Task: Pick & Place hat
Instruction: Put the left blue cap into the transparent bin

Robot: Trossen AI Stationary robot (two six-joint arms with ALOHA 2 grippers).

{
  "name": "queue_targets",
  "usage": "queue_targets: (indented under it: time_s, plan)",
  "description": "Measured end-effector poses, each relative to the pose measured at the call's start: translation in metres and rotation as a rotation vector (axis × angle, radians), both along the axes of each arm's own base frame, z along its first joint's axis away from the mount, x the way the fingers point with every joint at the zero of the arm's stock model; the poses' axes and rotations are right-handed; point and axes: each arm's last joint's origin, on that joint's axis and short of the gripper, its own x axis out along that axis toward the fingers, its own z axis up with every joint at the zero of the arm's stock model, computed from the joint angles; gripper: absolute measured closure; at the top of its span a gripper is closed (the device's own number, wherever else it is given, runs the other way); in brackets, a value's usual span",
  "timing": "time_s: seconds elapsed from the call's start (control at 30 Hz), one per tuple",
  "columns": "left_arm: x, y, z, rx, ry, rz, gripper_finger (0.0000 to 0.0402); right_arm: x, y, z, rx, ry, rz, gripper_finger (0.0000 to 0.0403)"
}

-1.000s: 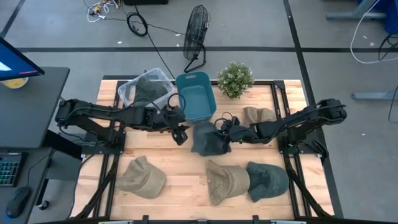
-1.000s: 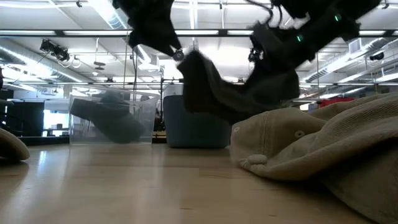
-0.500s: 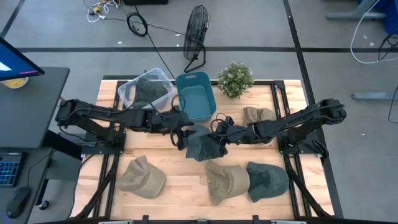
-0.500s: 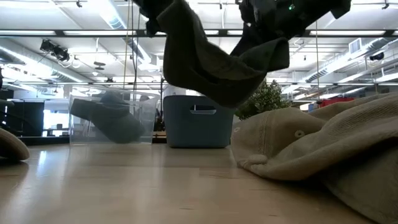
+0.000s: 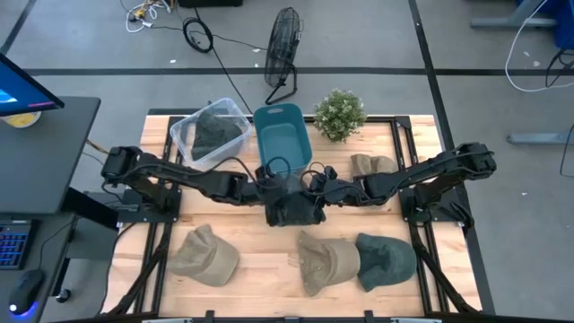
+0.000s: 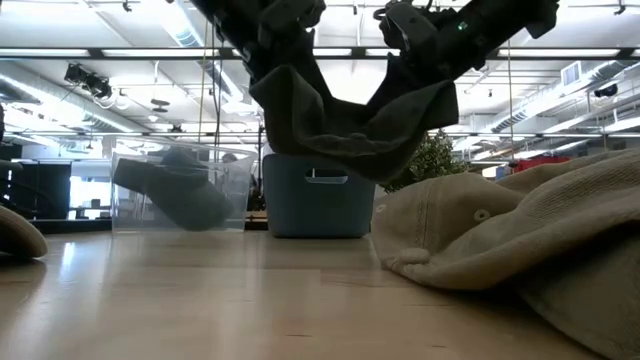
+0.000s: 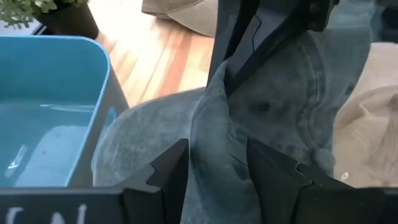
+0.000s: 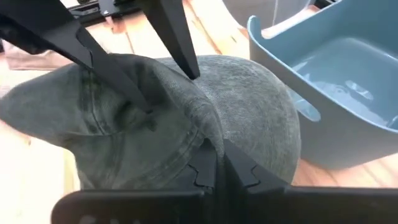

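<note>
A dark grey-green hat (image 5: 291,206) hangs lifted between my two grippers in front of the blue bin (image 5: 282,136). My left gripper (image 5: 269,187) is closing on the hat's left side and my right gripper (image 5: 316,190) is shut on its right side. In the low view the hat (image 6: 345,125) sags between them, clear of the table. The blue bin (image 7: 50,106) shows close beside the hat in the left wrist view. My left gripper is closing on a raised fold of the hat's crown (image 7: 217,158) between its two fingers (image 8: 134,84), coming from the table's left. The hat is lifted clear and hangs below the fingers. My right gripper pinches a ridge of the hat's cloth near a seam (image 8: 208,134) between its shut fingers (image 8: 239,171), coming from the table's right. The hat hangs slack below it (image 6: 420,105), off the table.
A clear bin (image 5: 211,130) holding a dark hat stands left of the blue bin, and a potted plant (image 5: 339,114) right of it. Tan hats (image 5: 204,256), (image 5: 327,260), (image 5: 372,166) and a dark green hat (image 5: 387,260) lie on the table.
The right gripper has risen with the hat, the left has come down, and the two have drawn closer together; the left arm has reached toward the table's right and the right gripper has shifted left. The hat, already clear of the table, now sags between them.
</note>
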Motion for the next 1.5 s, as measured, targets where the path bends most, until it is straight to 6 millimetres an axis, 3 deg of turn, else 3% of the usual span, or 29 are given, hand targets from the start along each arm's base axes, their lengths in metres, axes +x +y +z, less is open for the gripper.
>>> queue_targets:
  time_s: [0.23,0.47,0.53,0.8,1.07,1.2,1.37,1.5]
  plan:
    - [-0.003,0.005,-0.004,0.019,0.056,0.011,0.027,0.0,0.002,0.001,0.017,-0.007,0.028,0.0394]
    - [-0.006,0.007,-0.008,0.013,0.112,0.005,0.0372,0.001,0.003,0.001,-0.003,-0.009,0.06,0.0386]
    - [-0.006,0.007,-0.009,0.013,0.118,0.005,0.0388,0.001,0.003,0.001,-0.013,-0.004,0.073,0.0372]
    - [-0.016,-0.001,-0.011,0.039,0.22,-0.034,0.0391,-0.001,0.006,0.003,-0.05,0.01,0.096,0.0284]
    - [-0.044,-0.024,0.058,0.123,0.309,-0.094,0.0392,-0.003,0.012,0.002,-0.077,0.022,0.124,0.0233]
    - [-0.065,-0.021,0.098,0.255,0.365,-0.038,0.0392,-0.003,0.011,0.002,-0.079,0.025,0.123,0.023]
    - [-0.087,-0.005,0.12,0.57,0.591,-0.052,0.039,-0.003,0.011,0.002,-0.079,0.028,0.124,0.0234]
    - [-0.099,0.015,0.121,0.699,0.824,-0.124,0.0392,-0.003,0.011,0.002,-0.08,0.03,0.124,0.0238]
